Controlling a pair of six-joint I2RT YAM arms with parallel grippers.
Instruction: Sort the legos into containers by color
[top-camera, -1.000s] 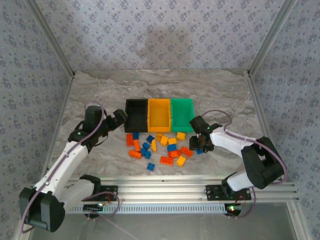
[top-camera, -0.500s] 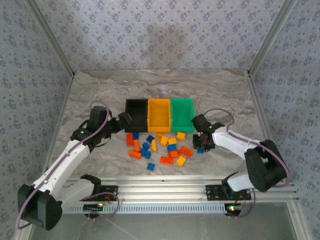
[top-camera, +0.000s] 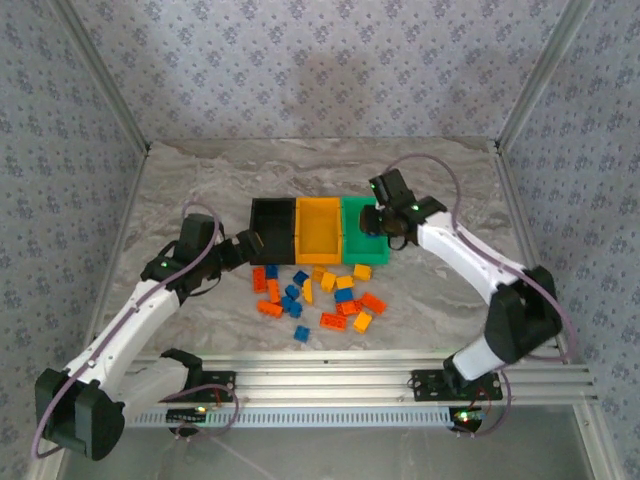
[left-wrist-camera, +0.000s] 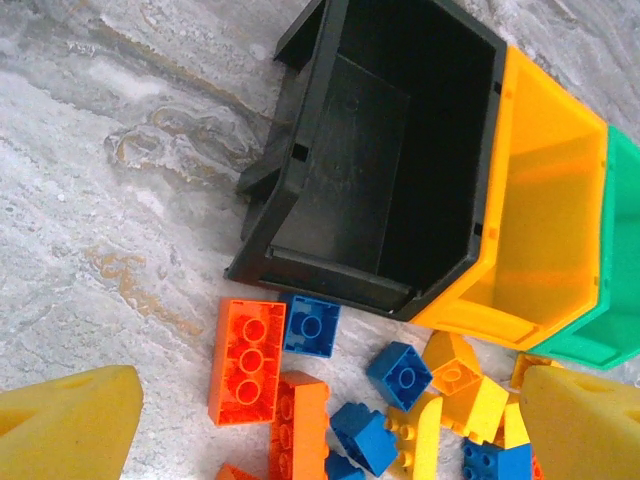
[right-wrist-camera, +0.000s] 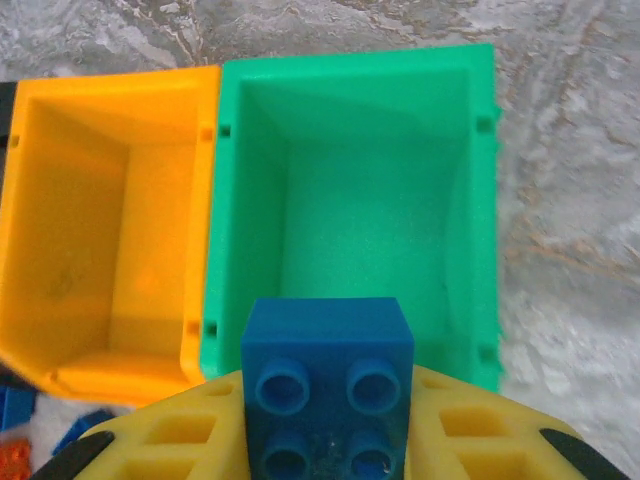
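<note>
Legos (top-camera: 320, 295) litter the counter (top-camera: 200, 180); right pincer (right-wrist-camera: 327, 425) clamps a blue brick (right-wrist-camera: 327, 345) above the green bin (right-wrist-camera: 350, 62), left pincer (left-wrist-camera: 330, 430) gapes empty.

Containers (top-camera: 320, 228): three, one each of black, orange-yellow and green
Legos (top-camera: 327, 281): about twenty in all
Blue legos (top-camera: 291, 292): about eight
Yellow legos (top-camera: 362, 321): about six
Red-orange legos (top-camera: 332, 320): about six

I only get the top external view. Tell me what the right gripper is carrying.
Observer: The right gripper is shut on a blue four-stud brick.
Operator: Say where that puts it over the bins.
Observer: It hangs above the green bin.
Operator: Now check inside the black bin.
Observer: The black bin has no bricks in it.
</note>
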